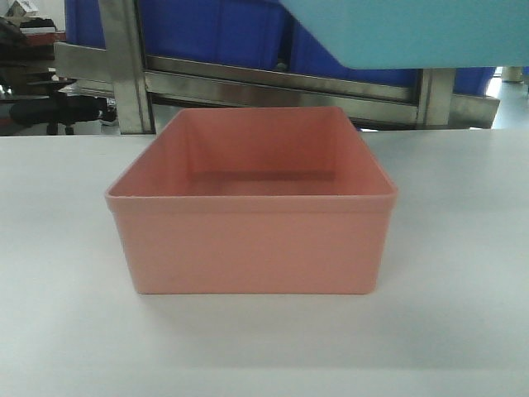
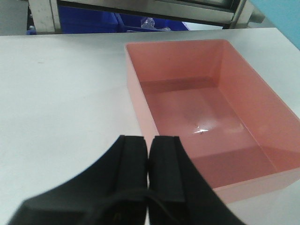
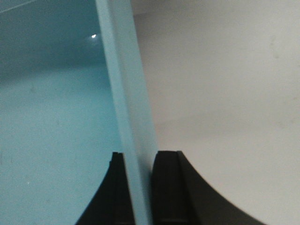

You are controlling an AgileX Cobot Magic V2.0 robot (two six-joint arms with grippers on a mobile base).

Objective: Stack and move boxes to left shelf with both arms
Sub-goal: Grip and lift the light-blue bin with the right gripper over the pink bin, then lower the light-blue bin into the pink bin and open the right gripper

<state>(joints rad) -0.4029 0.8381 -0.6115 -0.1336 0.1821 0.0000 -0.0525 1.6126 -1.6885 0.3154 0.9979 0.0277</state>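
The salmon pink bin (image 1: pixel 252 240) stands empty on the white tabletop (image 1: pixel 66 289), open side up; it also shows in the left wrist view (image 2: pixel 206 117). The turquoise bin (image 1: pixel 413 31) hangs in the air above and behind it at the upper right. My right gripper (image 3: pixel 139 157) is shut on the turquoise bin's side wall (image 3: pixel 126 93), one finger inside and one outside. My left gripper (image 2: pixel 148 140) is shut and empty, hovering over the table just left of the pink bin's near corner. The shelf's roller lane is out of view.
A steel frame with an upright post (image 1: pixel 126 66) and a crossbar (image 1: pixel 281 83) stands behind the table. Dark blue crates (image 1: pixel 215 33) sit behind the frame. Dark clutter (image 1: pixel 33 83) lies at the far left.
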